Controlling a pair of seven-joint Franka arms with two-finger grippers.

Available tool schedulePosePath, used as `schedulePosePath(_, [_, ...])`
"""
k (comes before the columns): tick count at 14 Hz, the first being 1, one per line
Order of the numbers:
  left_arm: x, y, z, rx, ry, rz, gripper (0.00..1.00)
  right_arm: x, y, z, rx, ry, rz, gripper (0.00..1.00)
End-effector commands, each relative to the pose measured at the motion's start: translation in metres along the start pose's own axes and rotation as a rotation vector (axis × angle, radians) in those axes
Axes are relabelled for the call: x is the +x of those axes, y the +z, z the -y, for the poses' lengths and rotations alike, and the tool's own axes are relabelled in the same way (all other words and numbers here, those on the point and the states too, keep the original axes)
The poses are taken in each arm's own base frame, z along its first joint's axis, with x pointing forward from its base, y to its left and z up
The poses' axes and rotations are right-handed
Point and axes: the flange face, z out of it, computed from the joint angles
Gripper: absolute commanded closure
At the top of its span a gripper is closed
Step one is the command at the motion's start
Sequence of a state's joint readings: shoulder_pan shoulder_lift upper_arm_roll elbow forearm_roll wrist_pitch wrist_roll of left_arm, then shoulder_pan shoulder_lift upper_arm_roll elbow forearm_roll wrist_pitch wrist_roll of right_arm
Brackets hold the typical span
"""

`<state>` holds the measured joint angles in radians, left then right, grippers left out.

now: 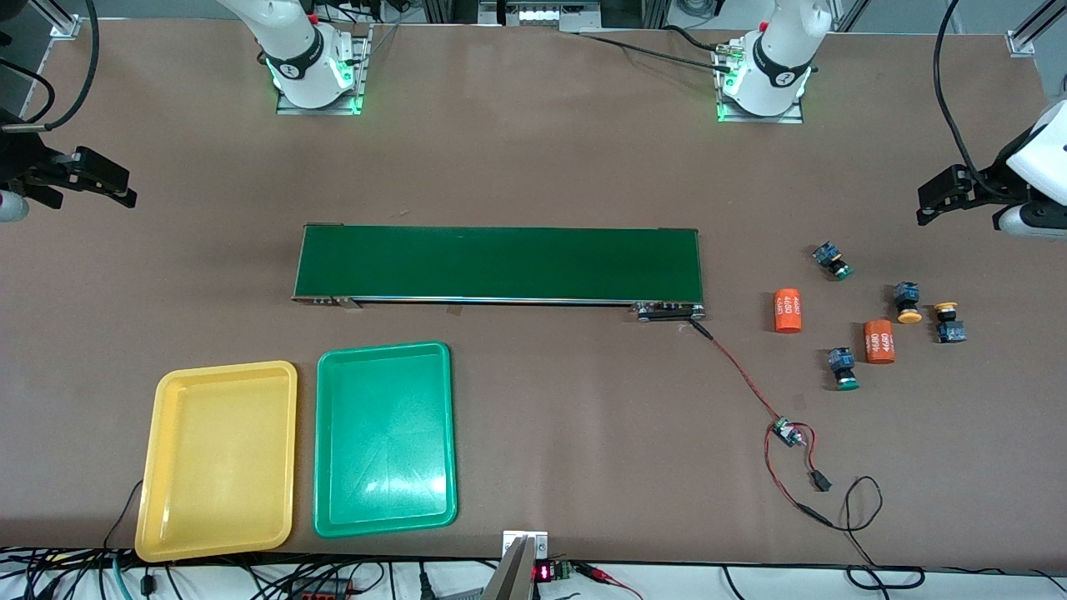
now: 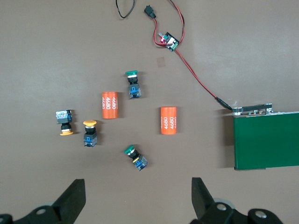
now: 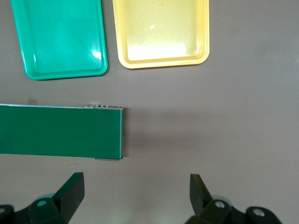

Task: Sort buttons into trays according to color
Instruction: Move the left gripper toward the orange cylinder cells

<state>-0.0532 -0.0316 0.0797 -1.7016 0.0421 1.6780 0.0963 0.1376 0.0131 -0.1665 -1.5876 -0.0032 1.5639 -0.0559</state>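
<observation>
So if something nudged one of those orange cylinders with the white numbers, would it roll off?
Probably. The orange cylinder nearer the conveyor belt lies on its curved side, so a sideways push would likely roll it across the flat table. Pushed along its length, it would more likely slide. It looks rigid, and its smooth round wall might slip between fingers.

In the front view both arms run off the picture's sides, so they show only in part, with the grippers at the sides and the white bases at the top. The conveyor belt (image 2: 266,141) is cut by the edge in both wrist views, and the green tray (image 3: 60,39) and yellow tray (image 3: 161,32) are cropped in the right wrist view. The white print on the orange cylinders (image 1: 788,310) is too small to read fully from the front.
</observation>
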Motion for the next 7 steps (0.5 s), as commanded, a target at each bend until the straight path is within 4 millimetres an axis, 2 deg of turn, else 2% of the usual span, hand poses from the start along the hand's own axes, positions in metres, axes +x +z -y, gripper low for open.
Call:
schedulePosePath(1, [0.003,-0.007,0.000,0.020,-0.001,0.002,0.00,-0.004,-0.001,0.003,-0.015,-0.002,0.004,0.00])
schedulePosePath(4, [0.008,-0.017,0.002,0.020,-0.014,-0.021,0.00,-0.004,-0.001,0.003,-0.015,-0.002,0.002,0.00])
schedulePosePath(7, [0.009,-0.014,0.001,0.019,-0.011,-0.003,0.00,-0.004,0.000,0.003,-0.015,-0.002,0.002,0.00])
